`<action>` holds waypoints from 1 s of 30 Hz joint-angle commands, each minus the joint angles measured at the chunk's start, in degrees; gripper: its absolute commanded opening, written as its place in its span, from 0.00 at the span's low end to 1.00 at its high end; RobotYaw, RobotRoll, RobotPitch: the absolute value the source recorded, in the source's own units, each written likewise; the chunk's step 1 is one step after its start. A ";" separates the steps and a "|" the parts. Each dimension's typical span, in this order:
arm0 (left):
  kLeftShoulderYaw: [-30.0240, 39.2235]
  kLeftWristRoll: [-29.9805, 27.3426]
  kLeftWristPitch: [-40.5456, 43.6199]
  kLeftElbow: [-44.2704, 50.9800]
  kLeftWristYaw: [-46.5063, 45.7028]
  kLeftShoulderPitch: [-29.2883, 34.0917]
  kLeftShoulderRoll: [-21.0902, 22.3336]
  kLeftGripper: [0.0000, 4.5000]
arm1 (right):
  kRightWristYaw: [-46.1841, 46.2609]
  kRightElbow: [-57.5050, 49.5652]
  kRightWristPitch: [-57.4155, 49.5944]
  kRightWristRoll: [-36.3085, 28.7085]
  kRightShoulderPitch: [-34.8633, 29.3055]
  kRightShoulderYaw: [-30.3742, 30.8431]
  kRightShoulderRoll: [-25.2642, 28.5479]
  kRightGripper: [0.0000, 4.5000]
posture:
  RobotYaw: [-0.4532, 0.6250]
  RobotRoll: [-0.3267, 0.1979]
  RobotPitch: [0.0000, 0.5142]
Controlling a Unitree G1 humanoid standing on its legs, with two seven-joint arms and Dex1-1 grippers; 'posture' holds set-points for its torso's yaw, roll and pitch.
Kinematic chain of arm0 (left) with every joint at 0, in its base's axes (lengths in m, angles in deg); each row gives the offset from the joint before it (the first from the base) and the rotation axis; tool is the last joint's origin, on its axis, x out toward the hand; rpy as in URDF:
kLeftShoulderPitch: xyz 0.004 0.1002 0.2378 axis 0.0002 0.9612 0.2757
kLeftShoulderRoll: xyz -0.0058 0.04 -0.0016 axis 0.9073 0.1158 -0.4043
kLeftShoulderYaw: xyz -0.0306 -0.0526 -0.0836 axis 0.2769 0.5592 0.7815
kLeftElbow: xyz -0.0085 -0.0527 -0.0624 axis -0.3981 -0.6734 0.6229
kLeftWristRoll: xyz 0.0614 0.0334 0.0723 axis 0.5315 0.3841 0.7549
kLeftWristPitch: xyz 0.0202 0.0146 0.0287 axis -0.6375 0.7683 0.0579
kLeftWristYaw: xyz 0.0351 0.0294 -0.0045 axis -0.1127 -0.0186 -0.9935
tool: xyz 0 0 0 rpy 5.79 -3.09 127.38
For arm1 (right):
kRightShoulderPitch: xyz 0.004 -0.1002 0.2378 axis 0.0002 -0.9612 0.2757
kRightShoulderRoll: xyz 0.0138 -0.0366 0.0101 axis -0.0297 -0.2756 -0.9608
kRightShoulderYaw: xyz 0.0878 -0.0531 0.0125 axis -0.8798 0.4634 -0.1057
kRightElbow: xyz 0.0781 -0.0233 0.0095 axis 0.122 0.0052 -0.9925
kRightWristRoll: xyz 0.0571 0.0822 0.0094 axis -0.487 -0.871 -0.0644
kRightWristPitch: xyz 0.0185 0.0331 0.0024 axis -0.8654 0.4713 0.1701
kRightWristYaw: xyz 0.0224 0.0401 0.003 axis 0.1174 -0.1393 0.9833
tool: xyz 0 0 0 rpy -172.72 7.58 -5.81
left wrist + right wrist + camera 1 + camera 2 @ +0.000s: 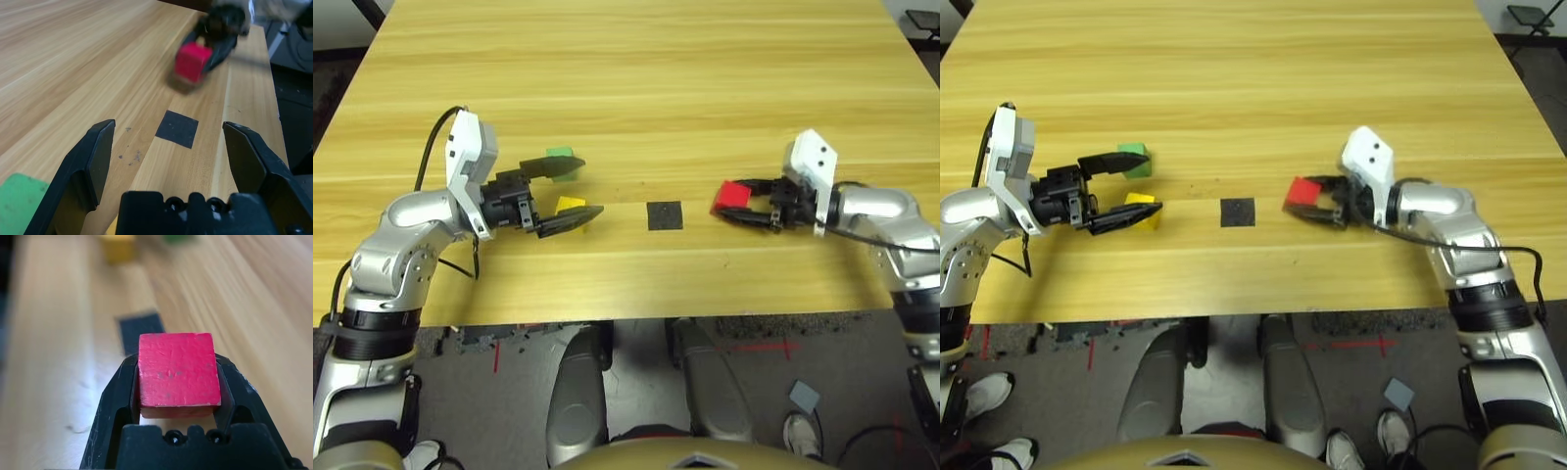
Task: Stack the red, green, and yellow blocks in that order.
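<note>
1. I see a light wooden table [636,88] with long plank grain — a flat black square patch [665,215] lies on it.
2. Below its near edge, grey floor [773,362] carries red tape marks [759,346].

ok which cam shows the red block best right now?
Right wrist view: the red block sits close up, clamped between the right pincer's fingers, with the black patch beyond it. Both eye views show it small, held just right of the patch. Left wrist view shows it blurred, past the open left pincer.
</note>
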 commanded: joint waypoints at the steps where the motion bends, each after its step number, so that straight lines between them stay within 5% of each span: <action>1: -1.27 1.51 -0.64 -0.58 2.46 -0.21 1.24 1.00 | -7.39 4.58 2.94 1.96 2.01 5.17 -2.53 0.46 | 0.38 0.25 0.54; 14: -2.29 4.70 -2.87 -2.59 4.68 -1.12 1.18 1.00 | -3.86 13.90 6.97 9.71 6.29 9.69 -15.33 0.46 | 0.44 0.25 0.54; 30: -0.78 3.61 -1.47 0.46 2.78 1.42 1.29 1.00 | -2.79 18.95 11.63 12.52 7.11 9.30 -17.32 0.46 | 0.46 0.25 0.58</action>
